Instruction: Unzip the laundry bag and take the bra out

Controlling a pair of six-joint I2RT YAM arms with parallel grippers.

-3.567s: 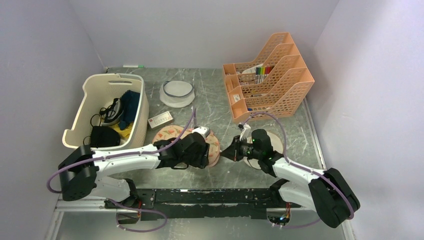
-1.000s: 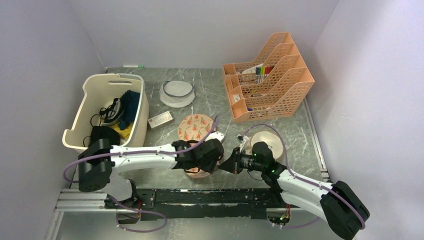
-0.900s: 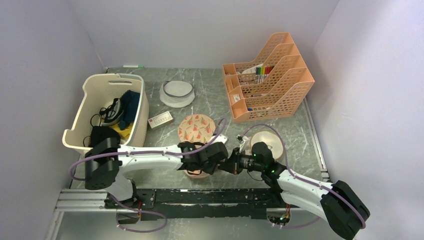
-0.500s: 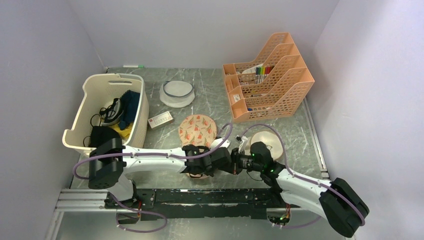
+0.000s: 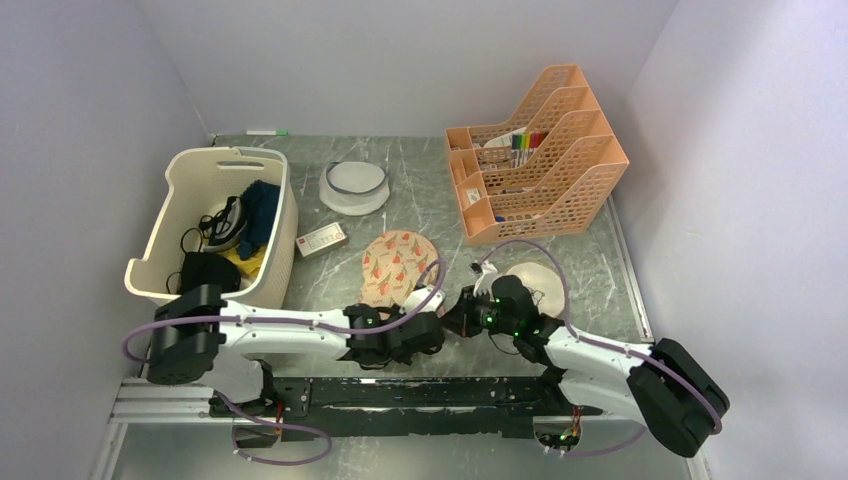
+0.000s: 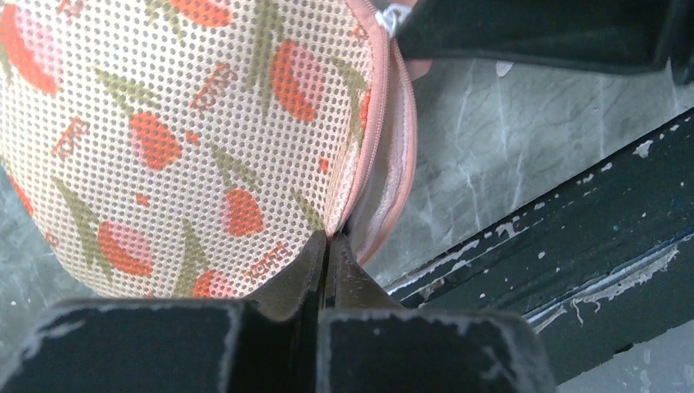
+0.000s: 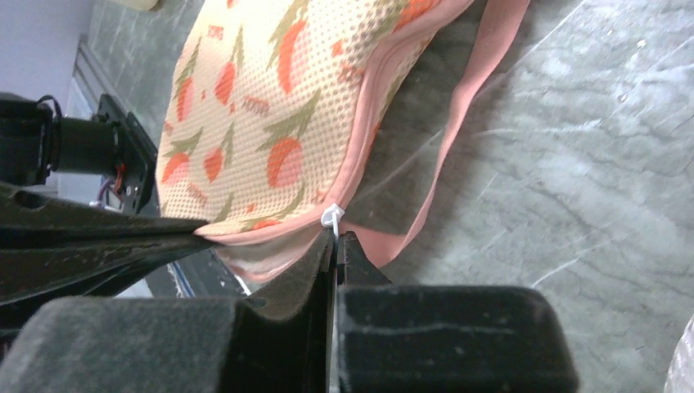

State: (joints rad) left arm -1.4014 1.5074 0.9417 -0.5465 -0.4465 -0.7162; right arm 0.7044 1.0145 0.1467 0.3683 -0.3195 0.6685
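The laundry bag (image 5: pixel 394 262), peach mesh with a red floral print, lies tilted at the table's near middle. Its near lobe is hidden under my arms. My left gripper (image 5: pixel 428 322) is shut on the bag's pink zip edge (image 6: pixel 327 233), and pale pink lining (image 6: pixel 385 192) shows in a short gap beside it. My right gripper (image 5: pixel 458 312) is shut on the white zip pull (image 7: pixel 331 218) at the bag's rim (image 7: pixel 278 106). A pink loop (image 7: pixel 466 106) trails from the bag onto the marble. The bra is hidden.
A cream slotted basket (image 5: pixel 215 215) with dark clothes stands at the left. Behind the bag are a white round mesh bag and a small box (image 5: pixel 322 240). An orange file rack (image 5: pixel 535 155) is at back right. A round pale object (image 5: pixel 535 278) lies under my right arm.
My left gripper has closed on the bag's zip edge next to the right gripper. The left arm has drawn back toward the near edge, and the bag has tilted.
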